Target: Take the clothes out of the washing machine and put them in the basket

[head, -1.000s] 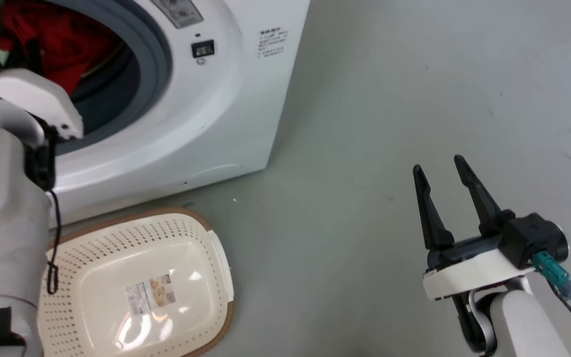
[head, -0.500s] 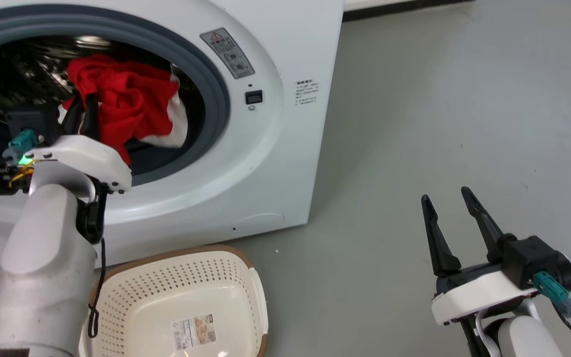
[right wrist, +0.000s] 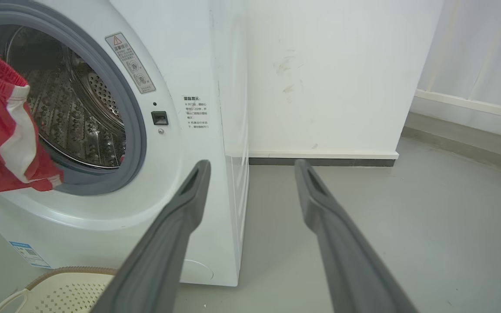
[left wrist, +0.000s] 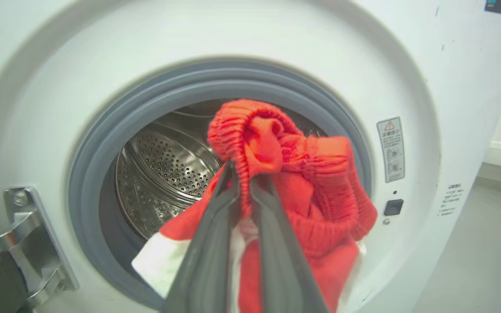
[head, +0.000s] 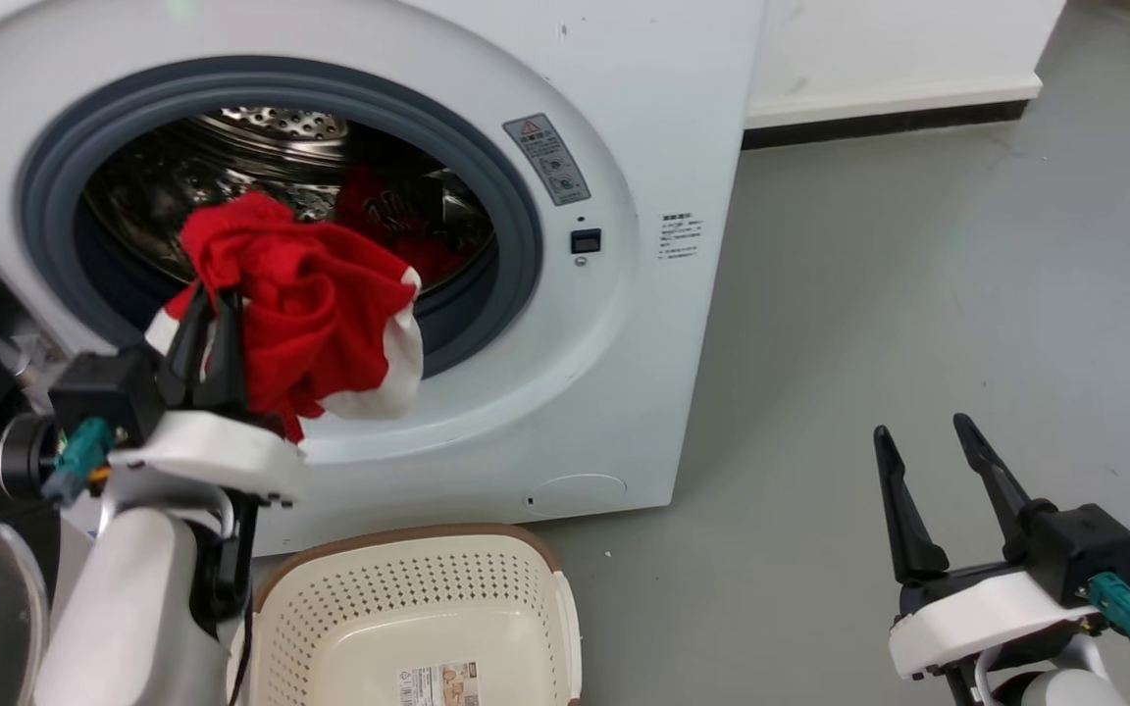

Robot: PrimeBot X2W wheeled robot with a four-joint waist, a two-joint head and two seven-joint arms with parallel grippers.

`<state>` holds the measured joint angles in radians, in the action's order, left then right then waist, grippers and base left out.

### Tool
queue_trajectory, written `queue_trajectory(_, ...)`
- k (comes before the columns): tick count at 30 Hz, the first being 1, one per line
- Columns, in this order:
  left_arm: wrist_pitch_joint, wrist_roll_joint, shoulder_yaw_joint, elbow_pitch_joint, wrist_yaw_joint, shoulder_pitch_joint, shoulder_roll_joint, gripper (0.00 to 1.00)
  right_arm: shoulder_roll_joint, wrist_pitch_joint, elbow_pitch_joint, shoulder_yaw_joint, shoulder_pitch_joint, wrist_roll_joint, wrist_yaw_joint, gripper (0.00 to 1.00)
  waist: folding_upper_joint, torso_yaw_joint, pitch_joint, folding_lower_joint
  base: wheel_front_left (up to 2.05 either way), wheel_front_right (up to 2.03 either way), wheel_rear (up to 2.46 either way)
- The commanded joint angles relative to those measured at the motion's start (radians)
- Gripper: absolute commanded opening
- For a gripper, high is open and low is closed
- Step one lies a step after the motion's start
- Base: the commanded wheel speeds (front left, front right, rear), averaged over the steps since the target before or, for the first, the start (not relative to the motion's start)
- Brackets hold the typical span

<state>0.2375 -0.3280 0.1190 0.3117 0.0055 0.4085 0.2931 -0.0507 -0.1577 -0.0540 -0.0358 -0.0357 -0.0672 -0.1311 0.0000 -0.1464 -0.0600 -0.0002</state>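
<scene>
My left pincer [head: 215, 312] is clamped on a red garment [head: 315, 314] hanging just outside the washing machine [head: 624, 324], basket [head: 408, 579] below. The pinch looks thin, so a quick swing may shed it onto the floor [head: 820, 294] short of the rim. Another red piece [head: 398, 221] waits in the drum [head: 271, 123]. Right pincer [head: 921, 427] gapes open.

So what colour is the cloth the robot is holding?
The cloth is bright red with white trim, clearest in the left wrist view.

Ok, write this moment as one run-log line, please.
left gripper: jaws shut on red garment at washing machine opening | right gripper: jaws open, empty | basket: no clothes in visible part
</scene>
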Motion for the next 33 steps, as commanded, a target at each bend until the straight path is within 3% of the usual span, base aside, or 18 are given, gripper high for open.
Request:
queue_trajectory(1, -0.016, -0.003, 0.002, -0.056, 0.012, -0.051, -0.005, 0.00, 0.001, 0.003, 0.012, 0.011, 0.018, 0.009, 0.001, 1.00, 0.0000, 0.023, 0.017, 0.0002, 0.00, 0.00, 0.00)
queue_trajectory(8, -0.109, -0.012, 0.028, -0.276, 0.054, -0.248, -0.011, 0.00, 0.001, 0.016, 0.036, 0.024, 0.040, 0.016, 0.001, 1.00, 0.0000, 0.059, 0.025, 0.0002, 0.00, 0.00, 0.00)
queue_trajectory(13, -0.163, -0.037, 0.066, -0.309, 0.060, -0.353, -0.040, 0.00, 0.001, 0.026, 0.057, 0.030, 0.031, 0.018, 0.001, 1.00, 0.0000, 0.078, -0.001, 0.0002, 0.00, 0.00, 0.00)
queue_trajectory(20, -0.151, -0.061, 0.115, -0.157, 0.030, -0.369, -0.082, 0.00, 0.001, 0.023, 0.075, 0.013, -0.017, 0.017, 0.001, 1.00, 0.0000, 0.072, -0.086, 0.0002, 0.00, 0.00, 0.00)
queue_trajectory(33, -0.056, -0.054, 0.155, 0.239, -0.037, -0.188, -0.118, 0.00, 0.001, -0.018, 0.071, -0.027, -0.118, -0.015, 0.001, 1.00, 0.0000, -0.007, -0.306, 0.0002, 0.00, 0.00, 0.00)
